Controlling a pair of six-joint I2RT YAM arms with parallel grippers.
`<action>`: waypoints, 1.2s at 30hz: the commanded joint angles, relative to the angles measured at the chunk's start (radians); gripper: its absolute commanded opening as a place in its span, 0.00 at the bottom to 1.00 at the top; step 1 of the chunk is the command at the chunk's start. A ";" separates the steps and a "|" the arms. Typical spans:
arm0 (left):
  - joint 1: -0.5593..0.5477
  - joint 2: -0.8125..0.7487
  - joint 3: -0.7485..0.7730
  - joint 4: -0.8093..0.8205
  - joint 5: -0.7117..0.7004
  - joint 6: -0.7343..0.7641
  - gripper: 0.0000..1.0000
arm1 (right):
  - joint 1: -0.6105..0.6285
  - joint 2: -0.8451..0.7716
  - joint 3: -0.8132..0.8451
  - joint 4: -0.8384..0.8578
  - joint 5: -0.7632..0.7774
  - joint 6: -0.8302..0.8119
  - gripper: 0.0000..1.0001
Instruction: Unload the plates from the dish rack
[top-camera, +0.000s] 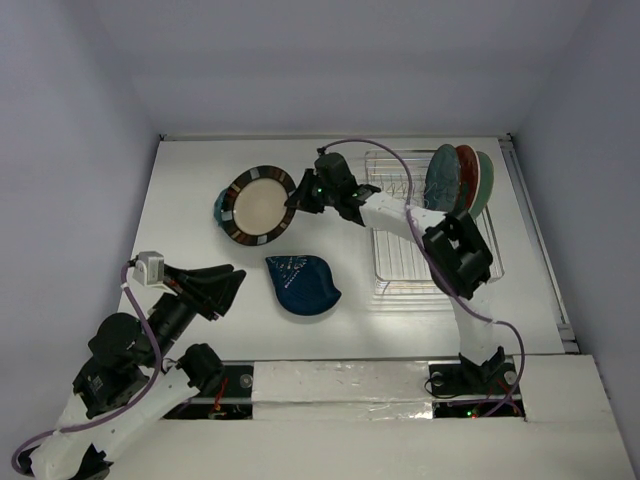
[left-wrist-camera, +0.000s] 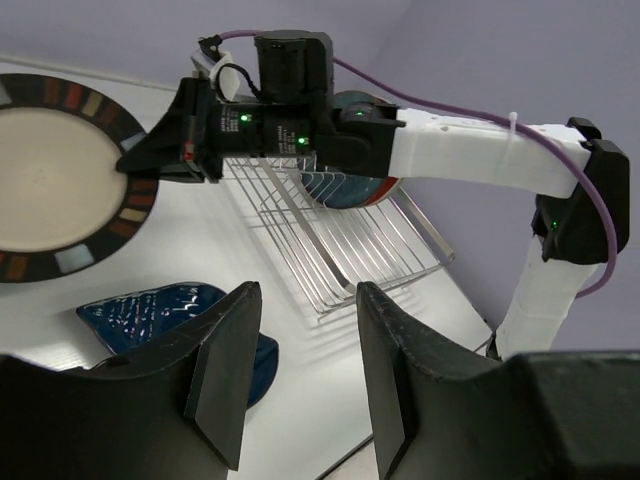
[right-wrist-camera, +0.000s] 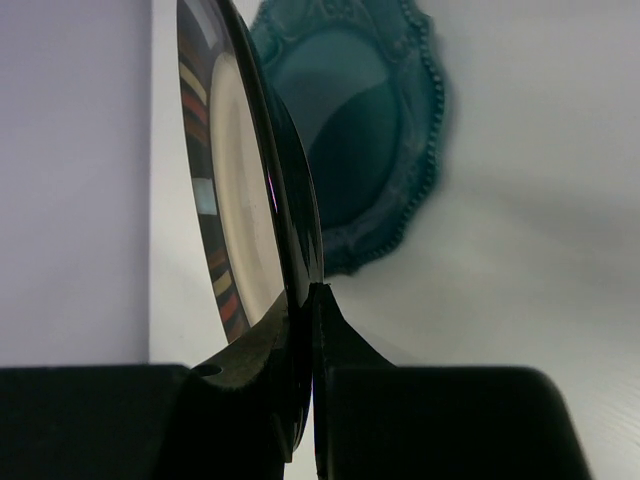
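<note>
Top view: logged left claw (top-camera: 233, 290) nearest the lens, open and empty, parked beside blue leaf plate (top-camera: 303, 286) on counter (top-camera: 190, 200), presumably clear of partner. Right claw (top-camera: 294, 198) clamped on rim of cream-centred plate (top-camera: 258, 205), overlapping teal scalloped plate (top-camera: 219, 211), likely for stacking; three plates (top-camera: 458, 180) upright in dish rack (top-camera: 420, 250). Left wrist: confirmed jaws apart. Right wrist: confirmed rim pinched edge-on.

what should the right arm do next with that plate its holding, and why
Probably lower the cream-centred plate until it rests, ready for release. The right claw is shut on its rim, the plate hangs partly over the teal scalloped dish, and three plates wait in the dish rack.
</note>
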 joint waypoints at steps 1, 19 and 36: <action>0.004 0.022 -0.001 0.026 0.004 -0.005 0.40 | 0.015 -0.004 0.143 0.339 -0.056 0.157 0.00; 0.004 0.013 -0.003 0.029 0.004 -0.007 0.40 | 0.024 0.196 0.268 0.313 -0.025 0.260 0.00; 0.013 -0.001 -0.003 0.028 0.004 -0.010 0.40 | 0.024 0.224 0.208 0.215 -0.025 0.235 0.27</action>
